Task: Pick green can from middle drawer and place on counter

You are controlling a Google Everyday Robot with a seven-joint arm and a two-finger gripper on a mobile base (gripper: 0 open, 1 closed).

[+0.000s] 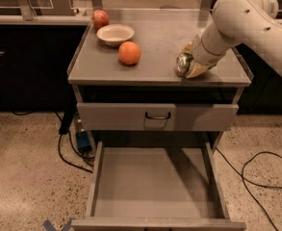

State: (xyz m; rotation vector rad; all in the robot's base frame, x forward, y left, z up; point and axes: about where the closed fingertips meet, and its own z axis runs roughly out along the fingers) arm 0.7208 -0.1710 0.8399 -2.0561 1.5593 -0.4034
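The green can [182, 64] lies on its side at the front right of the counter [160, 32], its silver end facing the front. My gripper [189, 65] is down at the counter surface and opening around the can, with tan fingers [198, 70] on either side of it. The white arm reaches in from the upper right. The middle drawer [155, 184] is pulled out wide below, and its flat grey floor holds nothing.
An orange [129, 53], a white bowl [115, 34] and a red apple [100, 19] sit on the counter's left half. A closed drawer front with a dark handle [158, 116] is above the open drawer. Cables [263, 172] lie on the speckled floor.
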